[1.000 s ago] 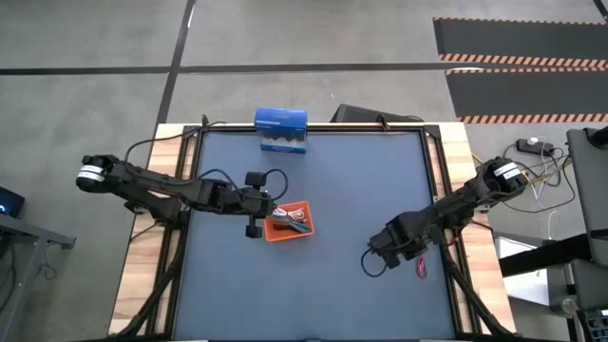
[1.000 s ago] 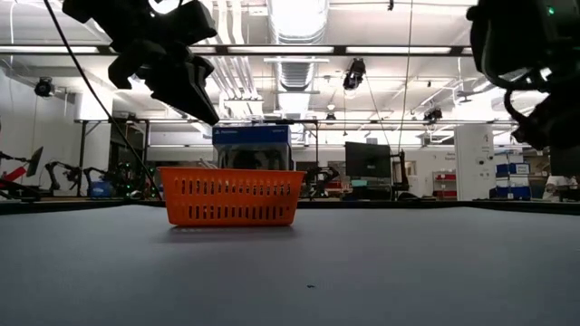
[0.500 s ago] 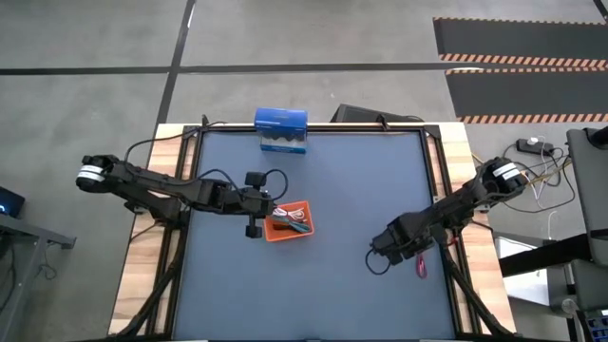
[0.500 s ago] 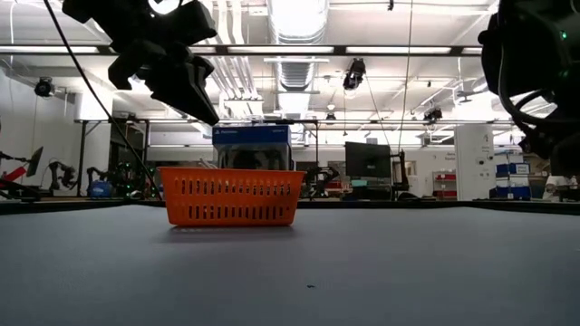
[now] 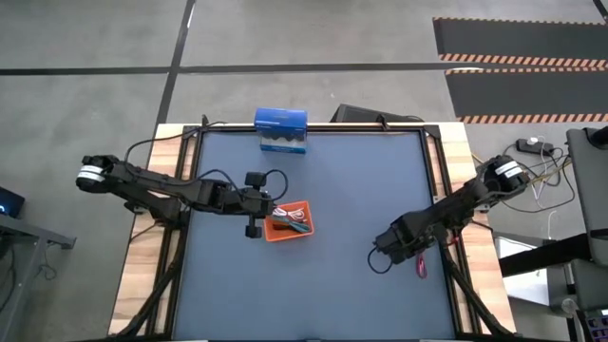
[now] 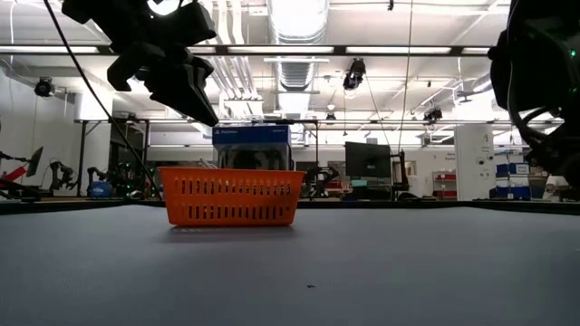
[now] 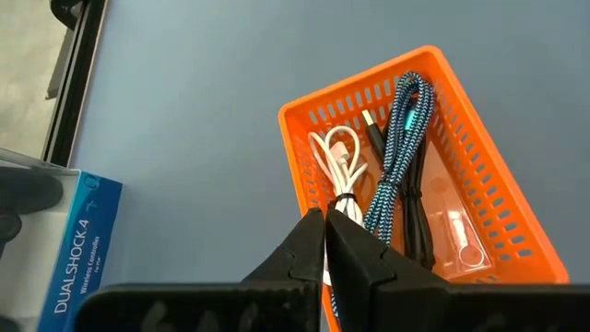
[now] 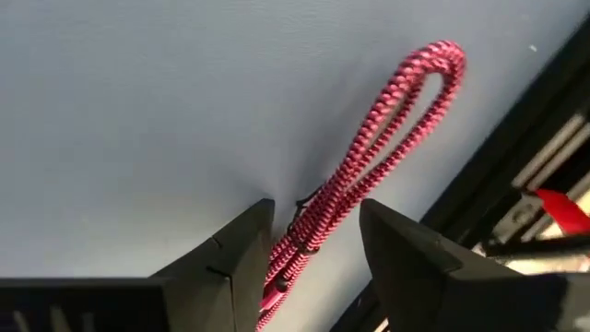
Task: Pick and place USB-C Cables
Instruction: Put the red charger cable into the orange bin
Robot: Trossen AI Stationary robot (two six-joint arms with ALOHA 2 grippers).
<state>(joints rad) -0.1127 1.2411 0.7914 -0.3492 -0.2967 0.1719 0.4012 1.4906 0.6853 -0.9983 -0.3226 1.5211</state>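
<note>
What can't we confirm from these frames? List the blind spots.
- Basket contents: in the low view its wall hides the cables.
- Red cable: its lower end passes behind the right claw fingers in the right wrist view; contact unclear. Tiny in the high view.
- White cable: its near end is hidden behind the closed left claw in the left wrist view.
- Right claw: cut off by the low view's edge.
</note>
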